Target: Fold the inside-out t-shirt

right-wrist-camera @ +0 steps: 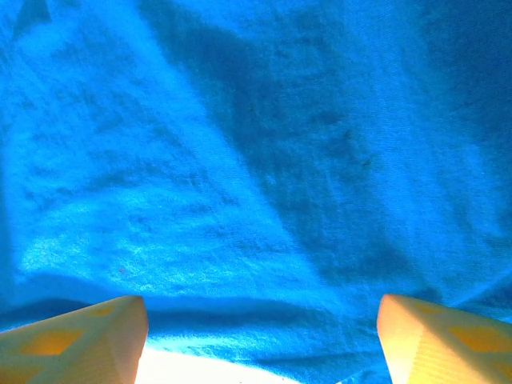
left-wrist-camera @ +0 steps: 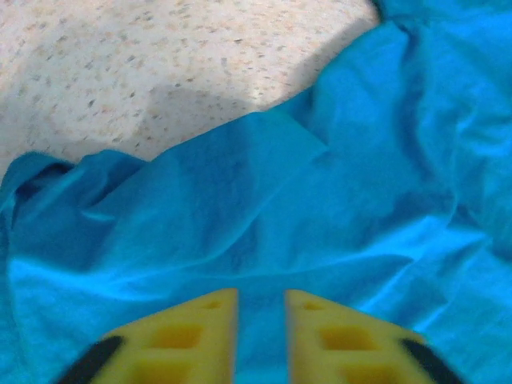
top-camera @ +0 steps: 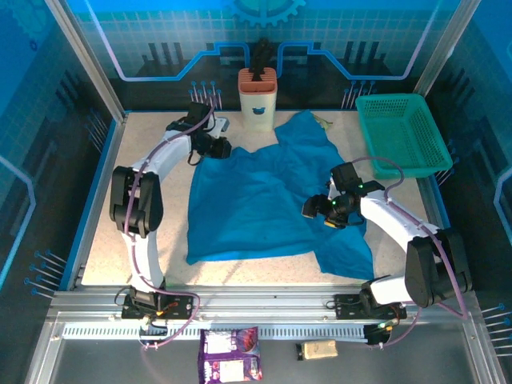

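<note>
The inside-out t-shirt [top-camera: 256, 200] lies spread and rumpled across the middle of the table, plain blue. My left gripper [top-camera: 218, 149] sits at its far left corner. In the left wrist view its yellow fingers [left-wrist-camera: 262, 300] stand a narrow gap apart over wrinkled shirt cloth [left-wrist-camera: 360, 160], with nothing pinched between them. My right gripper [top-camera: 310, 210] hovers over the shirt's right side. Its fingers [right-wrist-camera: 262, 308] are spread wide just above the cloth [right-wrist-camera: 240, 160], with a cloth edge running between the tips.
A teal mesh basket [top-camera: 400, 132] stands at the far right. A white and orange holder [top-camera: 258, 100] with a dark tool in it stands behind the shirt. A purple snack packet [top-camera: 230, 354] and a small tan block [top-camera: 318, 350] lie on the near ledge.
</note>
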Motion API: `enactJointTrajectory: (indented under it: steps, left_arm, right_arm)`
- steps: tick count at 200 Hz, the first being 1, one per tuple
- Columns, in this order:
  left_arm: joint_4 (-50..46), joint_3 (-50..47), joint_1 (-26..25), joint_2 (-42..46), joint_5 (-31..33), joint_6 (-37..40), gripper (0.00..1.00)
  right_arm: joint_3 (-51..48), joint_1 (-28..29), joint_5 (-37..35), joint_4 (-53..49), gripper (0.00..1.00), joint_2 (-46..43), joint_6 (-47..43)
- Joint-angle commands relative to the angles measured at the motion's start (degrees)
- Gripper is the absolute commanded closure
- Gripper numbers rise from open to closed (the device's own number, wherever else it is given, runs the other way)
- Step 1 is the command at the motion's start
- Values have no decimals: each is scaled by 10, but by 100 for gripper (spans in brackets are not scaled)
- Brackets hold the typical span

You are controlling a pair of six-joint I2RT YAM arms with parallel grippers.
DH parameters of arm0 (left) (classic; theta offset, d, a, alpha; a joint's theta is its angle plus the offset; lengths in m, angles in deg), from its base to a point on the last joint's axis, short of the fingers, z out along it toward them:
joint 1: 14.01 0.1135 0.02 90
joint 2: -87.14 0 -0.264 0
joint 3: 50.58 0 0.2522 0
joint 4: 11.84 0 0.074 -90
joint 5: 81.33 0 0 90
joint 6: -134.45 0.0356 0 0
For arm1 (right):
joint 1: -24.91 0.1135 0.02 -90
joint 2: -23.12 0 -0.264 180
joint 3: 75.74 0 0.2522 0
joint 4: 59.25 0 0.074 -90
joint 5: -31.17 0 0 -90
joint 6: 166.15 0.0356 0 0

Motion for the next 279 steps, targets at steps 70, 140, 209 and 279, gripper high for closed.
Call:
enactJointTrajectory:
  steps: [70, 140, 209, 279]
  left_arm:
    - [-150, 326, 36, -237, 61, 103, 57]
    - [-230, 404, 37, -304, 39, 173, 49]
    - [-250, 401, 41, -336, 40, 170, 64]
    - [-44, 233, 43, -138, 109, 100, 97]
  right_arm:
    - [-3, 8, -4, -28, 24, -19, 1]
    - [-8, 8, -10, -32, 24, -28, 5]
    - [-2, 9, -2, -30, 24, -26, 7]
    - [-16, 11, 3, -14, 24, -17, 9]
